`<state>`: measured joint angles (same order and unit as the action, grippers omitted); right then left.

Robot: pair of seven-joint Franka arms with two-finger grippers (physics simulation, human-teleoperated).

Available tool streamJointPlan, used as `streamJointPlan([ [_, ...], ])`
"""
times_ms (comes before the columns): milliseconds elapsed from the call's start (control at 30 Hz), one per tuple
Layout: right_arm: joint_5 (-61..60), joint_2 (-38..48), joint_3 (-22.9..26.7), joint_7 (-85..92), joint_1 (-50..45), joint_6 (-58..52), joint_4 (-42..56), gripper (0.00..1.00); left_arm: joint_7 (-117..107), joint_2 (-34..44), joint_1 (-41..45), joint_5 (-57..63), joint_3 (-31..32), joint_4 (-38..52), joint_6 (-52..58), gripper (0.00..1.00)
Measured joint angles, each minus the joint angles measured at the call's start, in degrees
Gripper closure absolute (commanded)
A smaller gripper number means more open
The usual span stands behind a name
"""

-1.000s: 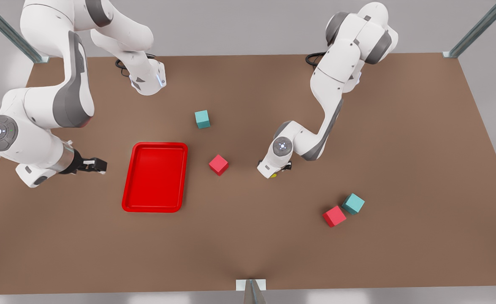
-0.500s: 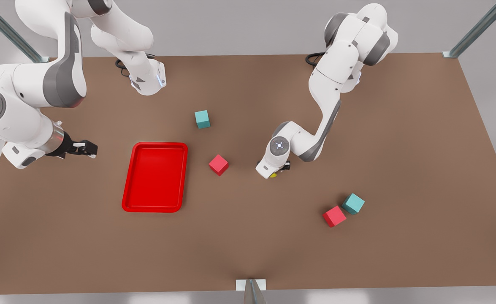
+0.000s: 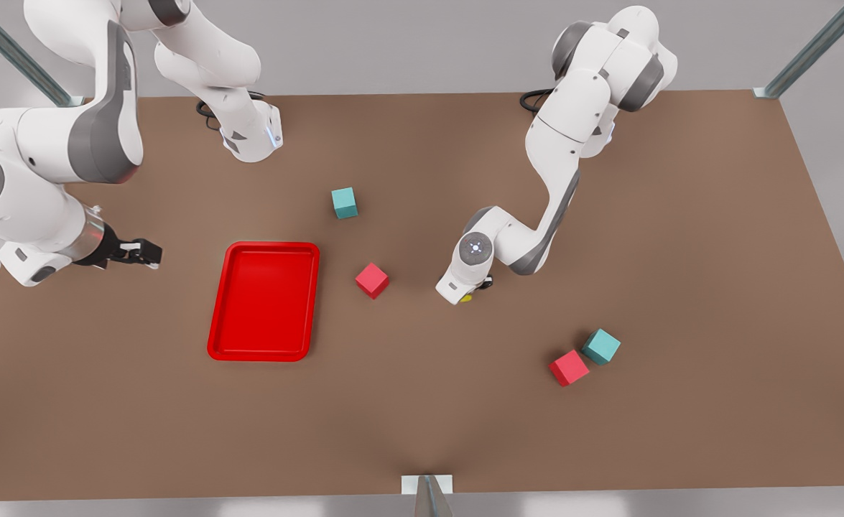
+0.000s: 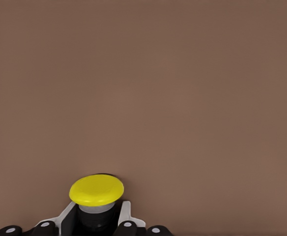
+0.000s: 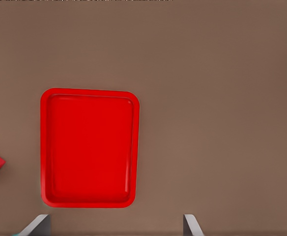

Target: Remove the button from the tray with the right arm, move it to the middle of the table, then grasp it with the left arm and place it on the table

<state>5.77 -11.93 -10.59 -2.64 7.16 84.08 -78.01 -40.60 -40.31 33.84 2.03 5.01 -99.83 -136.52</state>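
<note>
Brown and flat, the table (image 3: 680, 237) carries the red tray (image 3: 229, 330) towards the front view's left, with nothing lying in it. The button (image 4: 96, 191) is near the table's middle, between the fingers (image 4: 126, 216) of the left gripper (image 3: 473, 291), which hangs low over the wood. From the left wrist view the jaws seem to pinch its dark body under the yellow cap, though I cannot tell whether the base already touches the surface. The right gripper (image 3: 138, 253) waits well apart, beyond the tray, its two pale tips (image 5: 188, 225) spread wide. My worry is the release: if the fingers open while the button is tilted or not yet down, it could tip or roll away. A red cube (image 3: 372, 280) stands near, so a sliding button might come against it.
</note>
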Motion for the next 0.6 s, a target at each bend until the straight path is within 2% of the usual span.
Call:
streamJointPlan([
  [233,-0.2,-0.3,0.1,0.0,-0.2,0.0,0.5,0.0,-0.5,0.0,0.0,0.1,-0.1,0.1,0.1,0.54],
  [600,-0.1,-0.4,0.1,0.1,-0.1,0.0,0.5,0.0,-1.3,0.6,0.0,1.2,-0.2,0.7,0.6,0.54],
])
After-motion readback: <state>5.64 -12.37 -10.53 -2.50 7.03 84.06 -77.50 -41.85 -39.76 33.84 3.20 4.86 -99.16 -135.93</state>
